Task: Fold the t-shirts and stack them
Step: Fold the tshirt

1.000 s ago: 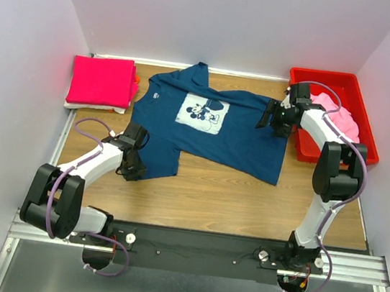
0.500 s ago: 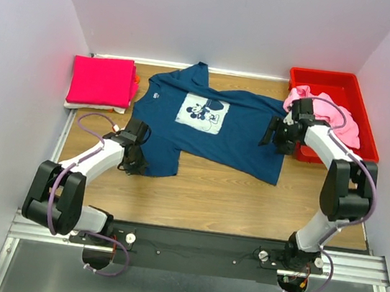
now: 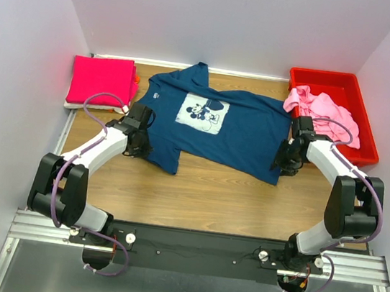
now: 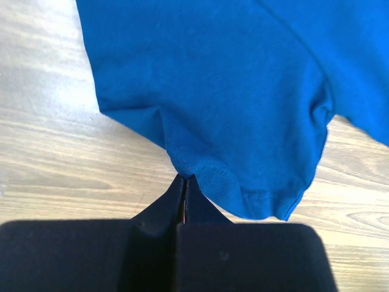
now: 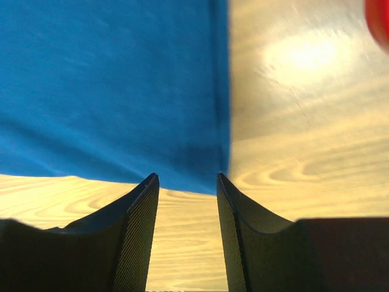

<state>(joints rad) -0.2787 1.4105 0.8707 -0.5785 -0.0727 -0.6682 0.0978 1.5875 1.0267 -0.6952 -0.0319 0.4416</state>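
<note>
Navy shirt (image 3: 212, 130): light, limp, bunches easily. My left jaws closed, pinching its sleeve edge (image 4: 206, 176); right jaws apart, straddling the bottom corner (image 5: 206, 170), flat on the counter (image 3: 231, 202).

Above the black rail (image 3: 195, 251), the left arm (image 3: 103, 151) and right arm (image 3: 327, 159) have white links, black joints and purple cables (image 3: 100, 98); the right claw (image 5: 187, 182) has black, mesh-textured fingers.

top: overhead, whole table (image 3: 246, 197) | wrists: close, downward | shared: navy t-shirt (image 3: 247, 139)
</note>
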